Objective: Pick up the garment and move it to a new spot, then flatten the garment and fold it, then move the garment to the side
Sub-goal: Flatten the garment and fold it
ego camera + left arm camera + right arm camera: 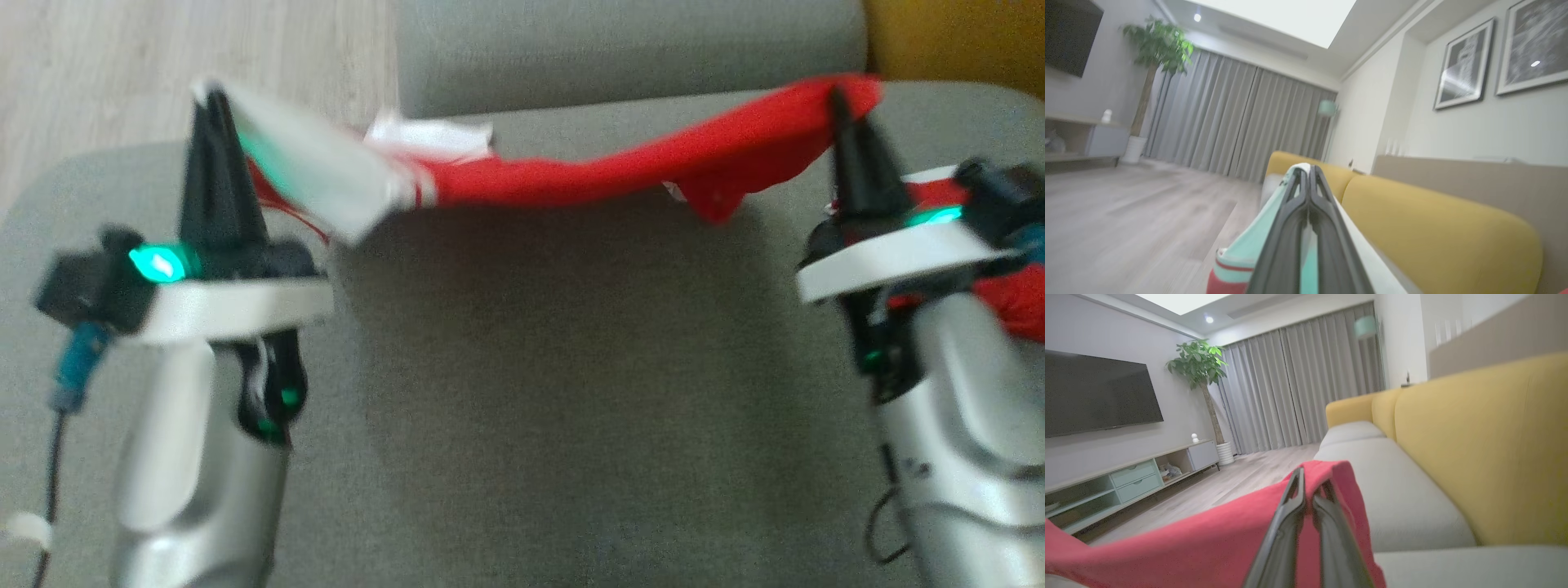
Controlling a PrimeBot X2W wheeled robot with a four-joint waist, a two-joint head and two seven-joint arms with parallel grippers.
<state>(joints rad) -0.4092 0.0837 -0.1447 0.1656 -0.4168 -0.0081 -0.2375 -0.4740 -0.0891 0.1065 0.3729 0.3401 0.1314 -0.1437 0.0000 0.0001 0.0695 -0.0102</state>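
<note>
Doubly pinching garment (571, 175): clamping white end in closed left gripper (214, 100), red end in closed right gripper (834, 96); sagging between both, above grey cushion (531, 367).

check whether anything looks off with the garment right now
The garment hangs bunched and sagging between the shut left gripper and right gripper, not spread flat. More red fabric lies on the cushion beside the right wrist, not caught.

Soft matt cloth garment (571, 175), woven seat cushion (531, 367)
</note>
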